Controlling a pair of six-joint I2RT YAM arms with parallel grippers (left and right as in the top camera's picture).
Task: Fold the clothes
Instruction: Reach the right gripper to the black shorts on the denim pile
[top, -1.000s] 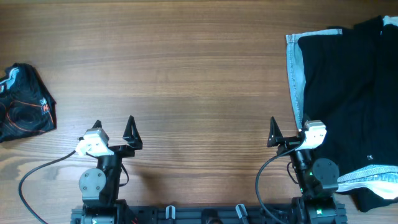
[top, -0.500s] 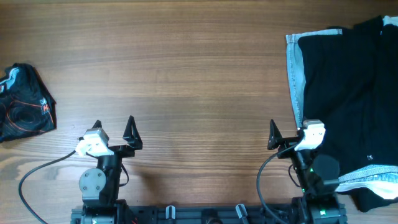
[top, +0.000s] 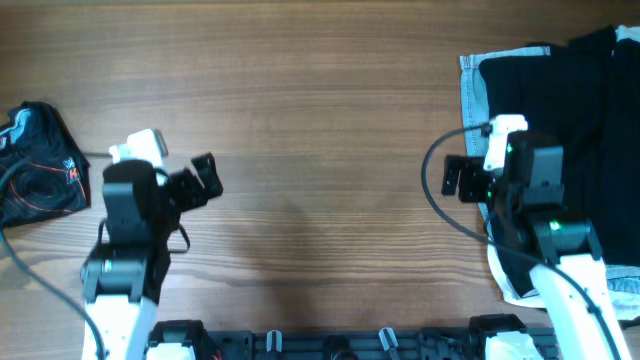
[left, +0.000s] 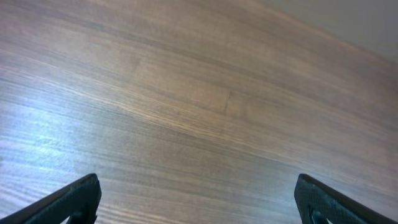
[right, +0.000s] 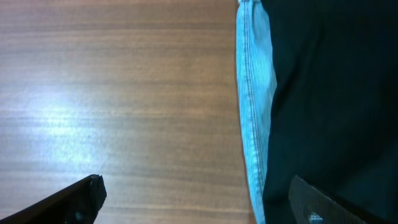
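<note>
- overhead: the black shorts (top: 570, 110) lie spread at the right edge of the table (top: 320, 90), on top of the light-blue denim shorts (top: 472, 95), whose pale strip shows along their left side; the right gripper (top: 458, 178) hangs just beside that strip, the left gripper (top: 205, 178) is well apart over bare wood, and a crumpled dark garment (top: 35, 170) sits at the far left
- left wrist: jaws wide apart, fingertips (left: 78, 199) in the lower corners, only wood between them
- right wrist: jaws wide apart, gripping nothing; the denim strip runs top to bottom between them, one over black cloth
</note>
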